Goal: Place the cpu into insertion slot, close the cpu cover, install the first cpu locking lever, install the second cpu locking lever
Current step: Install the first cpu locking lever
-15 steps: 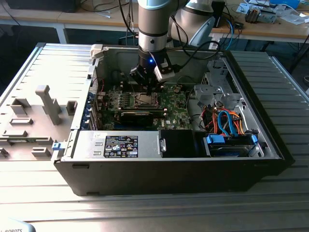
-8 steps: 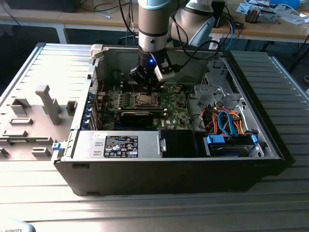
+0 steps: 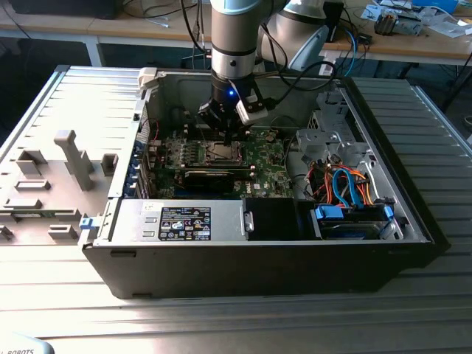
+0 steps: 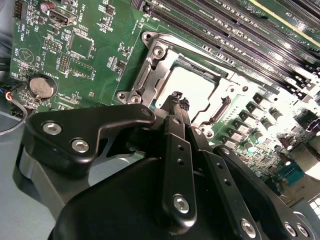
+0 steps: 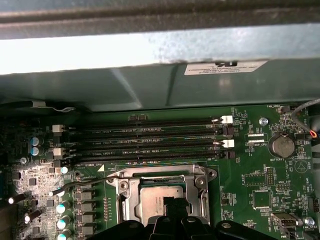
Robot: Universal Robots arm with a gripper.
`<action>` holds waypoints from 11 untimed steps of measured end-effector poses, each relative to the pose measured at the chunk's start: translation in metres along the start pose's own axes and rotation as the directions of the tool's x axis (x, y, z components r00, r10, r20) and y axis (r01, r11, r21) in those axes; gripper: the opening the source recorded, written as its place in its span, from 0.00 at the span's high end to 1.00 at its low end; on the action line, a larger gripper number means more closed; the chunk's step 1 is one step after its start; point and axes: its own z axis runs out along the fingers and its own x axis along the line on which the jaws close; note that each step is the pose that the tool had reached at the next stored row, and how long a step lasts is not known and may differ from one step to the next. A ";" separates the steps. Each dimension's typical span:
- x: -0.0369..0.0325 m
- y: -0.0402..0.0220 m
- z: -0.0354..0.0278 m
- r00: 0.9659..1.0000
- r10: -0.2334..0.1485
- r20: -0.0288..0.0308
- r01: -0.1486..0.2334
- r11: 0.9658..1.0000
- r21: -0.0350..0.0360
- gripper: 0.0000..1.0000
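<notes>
The end effector point(image 4: 178, 101) hangs low over the socket, its black fingertips point(image 4: 174, 98) drawn together just above the chip, grasping nothing. The cpu point(image 5: 161, 198) lies flat in the insertion slot point(image 5: 125, 186), and the cpu cover point(image 4: 150, 67) frames it, folded down. Around them spreads the green circuit board point(image 5: 250, 175), with 4 long memory slots point(image 5: 150, 140) beside the socket, inside the open computer case point(image 3: 413, 214).
</notes>
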 end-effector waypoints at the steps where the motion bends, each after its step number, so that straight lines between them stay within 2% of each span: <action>1: 0.0000 0.0000 0.0000 1.000 -0.001 0.000 0.001 1.000 0.000 0.89; 11: 0.0000 0.0000 0.0000 1.000 -0.010 0.000 0.010 1.000 0.000 0.89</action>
